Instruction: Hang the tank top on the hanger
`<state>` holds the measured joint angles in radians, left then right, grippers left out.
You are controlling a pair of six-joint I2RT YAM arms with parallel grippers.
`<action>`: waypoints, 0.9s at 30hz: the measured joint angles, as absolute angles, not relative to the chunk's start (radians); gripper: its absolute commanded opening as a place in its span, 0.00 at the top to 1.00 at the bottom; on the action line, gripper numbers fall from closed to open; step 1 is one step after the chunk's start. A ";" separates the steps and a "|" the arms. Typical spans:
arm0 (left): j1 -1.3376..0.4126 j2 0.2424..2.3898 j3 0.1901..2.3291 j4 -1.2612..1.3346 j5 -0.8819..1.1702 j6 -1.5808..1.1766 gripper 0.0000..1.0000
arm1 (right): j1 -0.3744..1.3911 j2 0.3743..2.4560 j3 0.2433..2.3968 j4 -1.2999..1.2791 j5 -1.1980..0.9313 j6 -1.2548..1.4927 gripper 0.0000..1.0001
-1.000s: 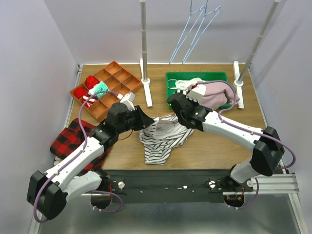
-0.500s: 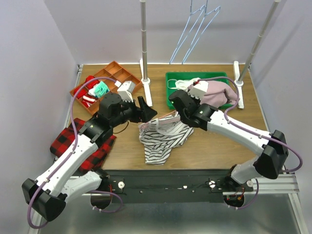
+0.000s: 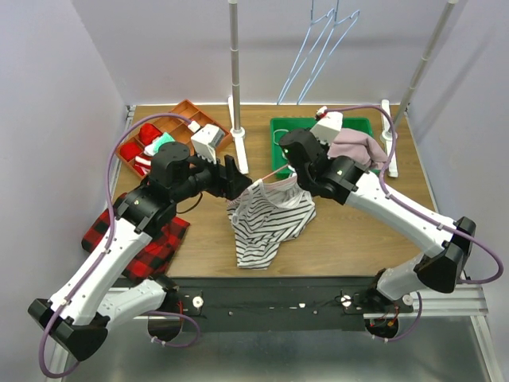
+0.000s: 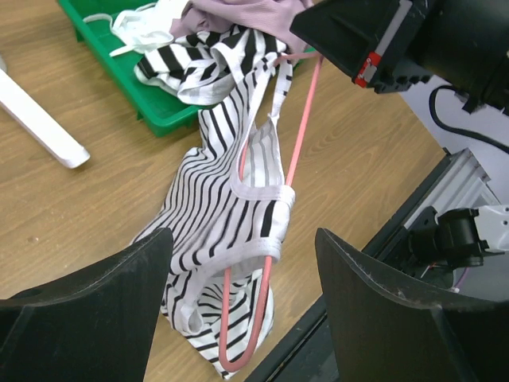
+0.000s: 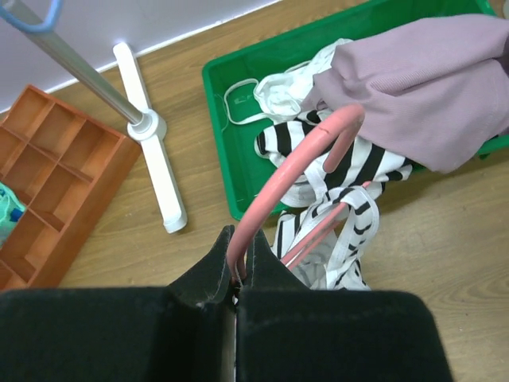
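Landmark: the green bin [image 3: 280, 127] at the far side of the table [image 3: 358, 231], with a mauve garment [image 5: 429, 79] and a bolder striped garment [image 5: 382, 171] in it.

Right end effector [image 5: 238, 239]: fingers pressed together on the hook of the hanger [image 5: 294, 159], which curves up out of the fingertips. It sits just in front of the bin's near left corner.

Hanger: pink-red wire. In the left wrist view it slants down and away from the bin, from the right end effector at its top to a rounded corner down among the cloth.

Tank top [image 3: 266, 219]: in front of the bin, on the side nearer the arm bases. Its upper part is carried on the hanger and its lower part is bunched on the table. In the left wrist view a white-edged strap loop wraps round the wire. How much of the garment is threaded on cannot be told.

Tank top to right end effector: directly below the closed fingers. The straps start just under the hook.

Left end effector [image 4: 242, 235]: fingers spread wide, holding nothing. It sits off the bin's near left corner, to the left of the hanger.

Tank top to left end effector: framed in the gap between the two fingers, hanger wire with it. Touching cannot be told.

Bin's left: a white stand base [image 5: 159, 183], then an orange tray [image 5: 48, 159].
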<state>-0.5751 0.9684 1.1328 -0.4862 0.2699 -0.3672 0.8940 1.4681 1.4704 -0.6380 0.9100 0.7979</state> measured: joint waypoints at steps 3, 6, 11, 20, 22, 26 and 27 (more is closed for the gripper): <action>-0.575 0.954 1.133 -0.467 0.291 -0.356 0.21 | 0.900 1.482 1.534 -0.667 0.910 0.767 0.99; -0.575 0.940 1.133 -0.426 0.313 -0.347 0.23 | 0.902 1.501 1.592 -0.702 0.911 0.729 0.99; -0.575 0.935 1.133 -0.387 0.322 -0.328 0.27 | 0.905 1.563 1.681 -0.747 0.915 0.655 0.99; -0.575 0.937 1.137 -0.392 0.321 -0.275 0.31 | 0.917 1.649 1.790 -0.758 0.926 0.461 0.99; -0.575 0.943 1.150 -0.408 0.319 -0.260 0.34 | 0.917 1.649 1.802 -0.736 0.926 0.402 0.99; -0.575 0.971 1.221 -0.451 0.307 -0.212 0.36 | 0.918 1.649 1.836 -0.720 0.925 0.331 0.99; -0.575 0.974 1.231 -0.455 0.307 -0.205 0.36 | 0.918 1.652 1.856 -0.721 0.925 0.315 0.99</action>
